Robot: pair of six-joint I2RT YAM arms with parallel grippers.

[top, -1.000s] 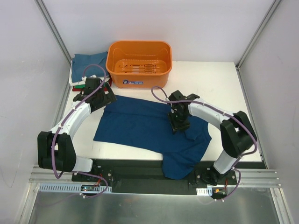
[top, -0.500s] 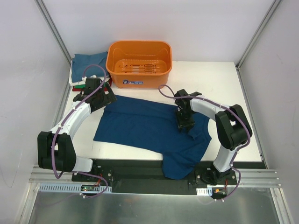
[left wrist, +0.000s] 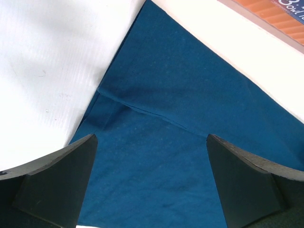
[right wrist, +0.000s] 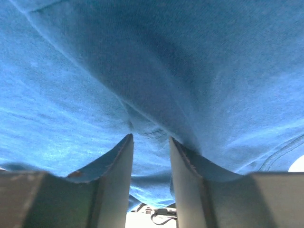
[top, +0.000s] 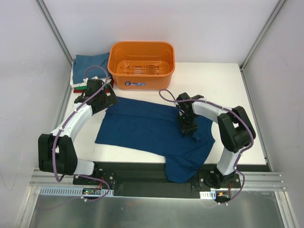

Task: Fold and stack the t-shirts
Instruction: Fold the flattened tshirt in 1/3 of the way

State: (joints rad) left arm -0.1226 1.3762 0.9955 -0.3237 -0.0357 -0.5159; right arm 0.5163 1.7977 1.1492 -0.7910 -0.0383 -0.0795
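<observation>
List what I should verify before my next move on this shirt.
1. The left gripper is open: ok, fingers wide apart over the far-left corner of the dark blue t-shirt.
2. The right gripper holds cloth: cannot tell; cloth sits between its fingers, which stand partly apart.
3. Shirt fully on the table: not ok, its near part hangs over the front edge.
4. The orange basket is clear of the shirt: ok, bare table shows between them.
5. The folded t-shirts are out of the way: ok, stacked at the far-left corner.

label (left wrist: 293, 4) on orange basket (left wrist: 266, 12) — cropped white lettering, not legible
</observation>
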